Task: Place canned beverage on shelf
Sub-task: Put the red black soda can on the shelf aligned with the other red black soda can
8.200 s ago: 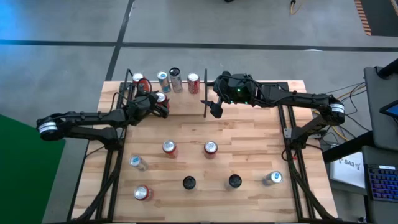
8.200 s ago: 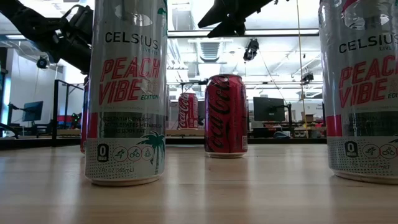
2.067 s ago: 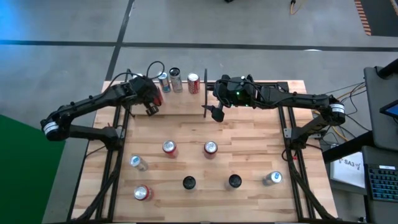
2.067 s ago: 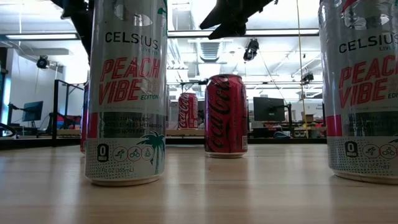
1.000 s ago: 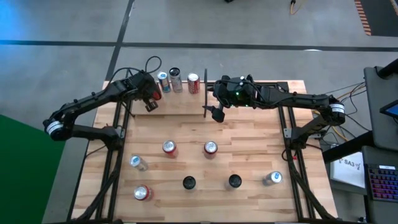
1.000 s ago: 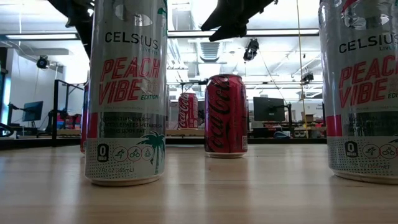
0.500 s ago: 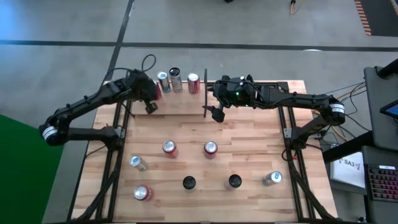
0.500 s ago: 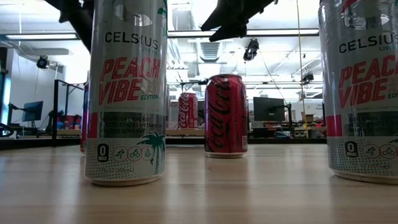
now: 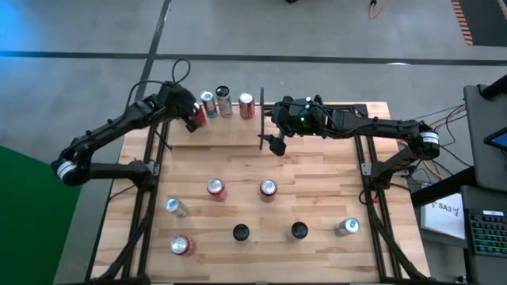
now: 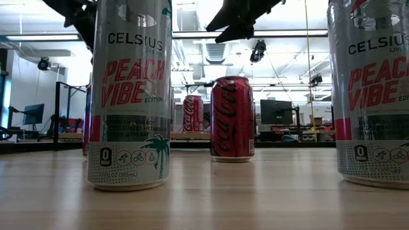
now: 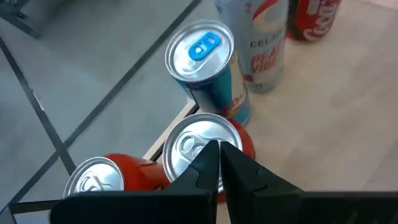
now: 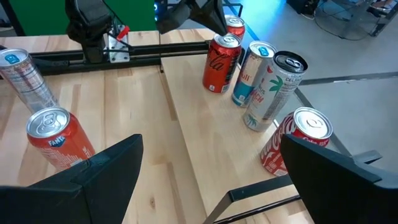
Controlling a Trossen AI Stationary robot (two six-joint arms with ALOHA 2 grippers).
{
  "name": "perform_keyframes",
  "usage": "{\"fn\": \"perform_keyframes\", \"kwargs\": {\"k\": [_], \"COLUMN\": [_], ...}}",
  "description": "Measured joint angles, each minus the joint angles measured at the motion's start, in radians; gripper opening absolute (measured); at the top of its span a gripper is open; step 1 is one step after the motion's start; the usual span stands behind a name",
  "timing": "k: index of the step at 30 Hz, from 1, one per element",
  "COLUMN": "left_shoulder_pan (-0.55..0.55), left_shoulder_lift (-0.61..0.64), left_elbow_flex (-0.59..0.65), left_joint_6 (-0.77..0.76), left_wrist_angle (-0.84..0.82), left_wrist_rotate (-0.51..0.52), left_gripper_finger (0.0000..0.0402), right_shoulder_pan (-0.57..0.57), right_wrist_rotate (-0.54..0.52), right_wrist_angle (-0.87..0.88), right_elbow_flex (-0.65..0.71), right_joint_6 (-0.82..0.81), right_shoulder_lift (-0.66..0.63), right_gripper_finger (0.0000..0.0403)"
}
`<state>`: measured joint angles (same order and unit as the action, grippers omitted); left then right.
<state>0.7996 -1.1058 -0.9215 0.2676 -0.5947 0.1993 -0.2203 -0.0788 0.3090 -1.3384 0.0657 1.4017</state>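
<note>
The left end effector (image 9: 192,120) has risen off the shelf (image 9: 238,131), clenched and empty. Five cans (image 9: 224,102) stand at 12 o'clock; seven wait on the tabletop (image 9: 317,198). The right end effector (image 9: 276,143) hangs released.

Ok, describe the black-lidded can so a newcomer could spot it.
On the shelf along the table's far edge, look left of the black divider rod. In its row of cans, the silver can stands between a blue-topped can and a red cola can; only its lid is black.
</note>
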Motion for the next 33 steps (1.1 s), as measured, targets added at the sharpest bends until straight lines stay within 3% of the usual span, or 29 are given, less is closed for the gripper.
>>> {"fn": "perform_keyframes", "kwargs": {"k": [10,17,33], "left_shoulder_pan": [0.001,0.011,0.032], "left_shoulder_lift": [0.014,0.018,-0.006], "left_elbow_flex": [-0.020,-0.031,-0.023], "left_joint_6": [0.012,0.129,0.170], "left_wrist_angle": [-0.052,-0.109,-0.085], "left_wrist_rotate": [-0.063,-0.128,-0.102], "left_gripper_finger": [0.0000,0.0000,0.0000], "right_shoulder_pan": [0.000,0.000,0.000], "right_wrist_rotate": [0.000,-0.001,-0.001], "right_wrist_angle": [0.000,0.000,0.001], "right_elbow_flex": [0.000,0.000,0.000], "right_joint_6": [-0.006,-0.004,-0.005], "right_shoulder_lift": [0.000,0.000,0.000], "right_gripper_finger": [0.0368,0.0368,0.0368]}}
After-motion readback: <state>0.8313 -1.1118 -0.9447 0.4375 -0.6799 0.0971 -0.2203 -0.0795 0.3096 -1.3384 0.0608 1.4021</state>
